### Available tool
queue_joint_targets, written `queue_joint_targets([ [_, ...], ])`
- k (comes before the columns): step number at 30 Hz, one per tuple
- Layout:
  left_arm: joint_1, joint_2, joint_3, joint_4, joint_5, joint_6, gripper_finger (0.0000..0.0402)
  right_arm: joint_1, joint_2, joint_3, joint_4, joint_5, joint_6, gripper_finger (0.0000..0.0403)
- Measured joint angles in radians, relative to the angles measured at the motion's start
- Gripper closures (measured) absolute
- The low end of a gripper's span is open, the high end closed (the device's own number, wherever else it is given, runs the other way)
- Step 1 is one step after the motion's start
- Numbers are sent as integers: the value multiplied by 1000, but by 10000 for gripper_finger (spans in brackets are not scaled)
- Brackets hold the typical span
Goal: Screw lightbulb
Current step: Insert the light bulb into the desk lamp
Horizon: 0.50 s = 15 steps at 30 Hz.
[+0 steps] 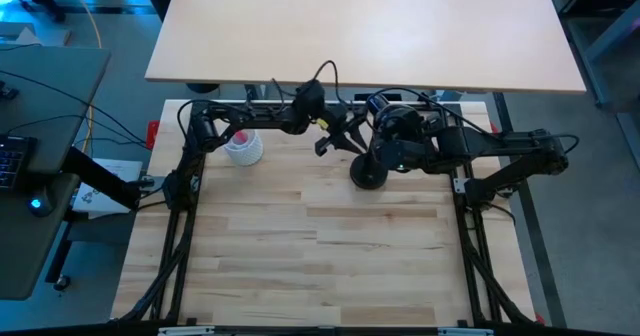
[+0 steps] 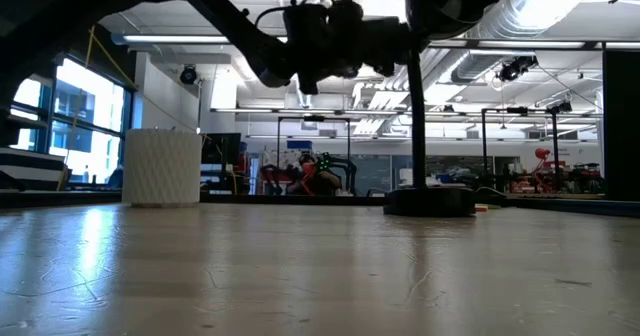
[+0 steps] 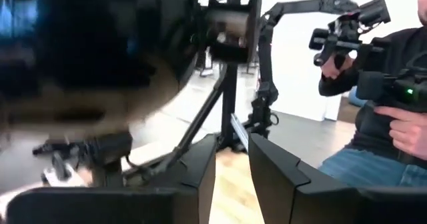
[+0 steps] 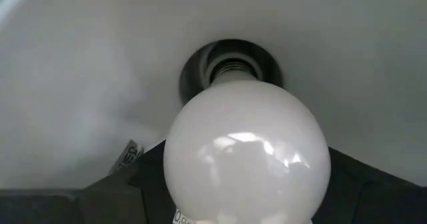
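A ribbed white cup (image 1: 243, 148) stood near the wooden table's (image 1: 300, 246) back-left corner. My left claw (image 1: 322, 136) hovered mid-back, narrowly parted. My right claw (image 4: 240, 197) pinched the smooth frosted lightbulb (image 4: 247, 154), its threaded base in the black lamp's (image 1: 368, 171) socket (image 4: 230, 67)

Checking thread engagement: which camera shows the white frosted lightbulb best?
The right wrist view: the white frosted lightbulb fills it, its screw base meeting the dark socket. The high, low and left wrist views do not show the lightbulb.
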Motion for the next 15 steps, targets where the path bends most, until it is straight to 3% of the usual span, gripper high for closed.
queue_joint_targets([
  [4, 20, 0, 0, -194, -41, 117, 325, 0, 0, 0, 4, -1, -28, 157],
  [8, 68, 1, 0, -394, -247, 271, 328, 1, 0, 0, 8, -11, -48, 157],
  [12, 126, 1, 0, -398, -243, 262, 314, 1, 0, 0, 9, -11, -61, 157],
  [15, 166, 1, 0, -324, -249, 151, 295, 1, 0, 0, 12, -12, -90, 157],
])
